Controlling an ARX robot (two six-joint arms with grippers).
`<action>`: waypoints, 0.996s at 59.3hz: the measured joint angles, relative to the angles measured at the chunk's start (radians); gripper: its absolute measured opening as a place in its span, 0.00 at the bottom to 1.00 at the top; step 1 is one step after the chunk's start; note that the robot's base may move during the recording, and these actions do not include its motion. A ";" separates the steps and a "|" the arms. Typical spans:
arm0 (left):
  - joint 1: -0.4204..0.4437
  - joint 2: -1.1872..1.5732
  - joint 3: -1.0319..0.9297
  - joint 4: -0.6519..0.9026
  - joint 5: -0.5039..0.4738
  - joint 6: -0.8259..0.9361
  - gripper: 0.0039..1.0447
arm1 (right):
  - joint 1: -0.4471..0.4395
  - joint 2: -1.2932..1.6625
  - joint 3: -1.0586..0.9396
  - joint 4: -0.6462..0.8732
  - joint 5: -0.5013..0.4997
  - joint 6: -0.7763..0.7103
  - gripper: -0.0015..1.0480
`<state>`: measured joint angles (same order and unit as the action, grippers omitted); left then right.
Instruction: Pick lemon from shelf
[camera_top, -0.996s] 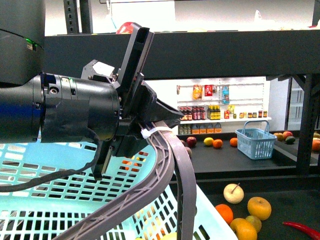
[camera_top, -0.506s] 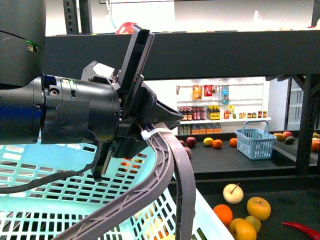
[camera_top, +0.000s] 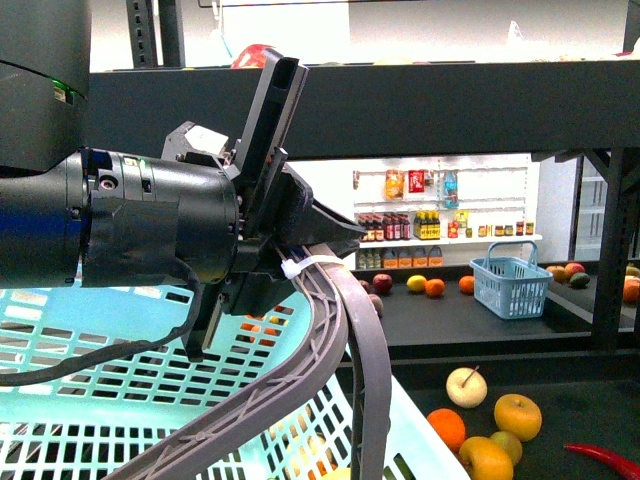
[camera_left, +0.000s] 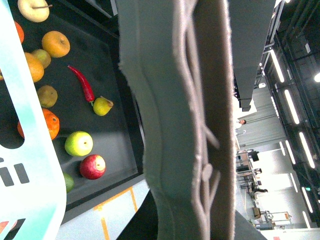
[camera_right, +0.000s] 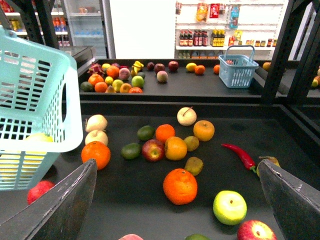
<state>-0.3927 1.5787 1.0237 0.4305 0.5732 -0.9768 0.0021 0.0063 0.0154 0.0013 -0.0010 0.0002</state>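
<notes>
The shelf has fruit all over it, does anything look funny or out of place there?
Yes. A long red chili pepper lies among the apples and oranges on the shelf, the only non-fruit in the pile. Fruit is scattered loose, not sorted. Nothing looks broken or spilled.

Turquoise basket (camera_right: 35, 100) at the side, small blue basket (camera_right: 238, 70) further back, red chili (camera_right: 240, 155), oranges (camera_right: 180, 186), apples (camera_right: 153, 150), green apple (camera_right: 229, 207) scattered loose.

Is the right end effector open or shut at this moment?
Open. In the right wrist view its two fingers stand wide apart at both sides, with nothing between them; the right end effector hangs above the fruit on the shelf.
</notes>
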 joint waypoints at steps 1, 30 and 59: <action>0.000 0.000 0.000 0.000 -0.006 0.000 0.06 | 0.000 0.000 0.000 0.000 0.000 0.000 0.93; 0.156 -0.003 -0.063 0.328 -0.428 -0.267 0.06 | 0.000 -0.001 0.000 0.000 0.000 0.000 0.93; 0.590 0.099 -0.150 0.644 -0.332 -0.488 0.06 | 0.000 -0.001 0.000 0.000 0.000 0.000 0.93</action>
<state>0.1974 1.6779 0.8738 1.0740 0.2409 -1.4651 0.0021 0.0055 0.0154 0.0013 -0.0010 -0.0002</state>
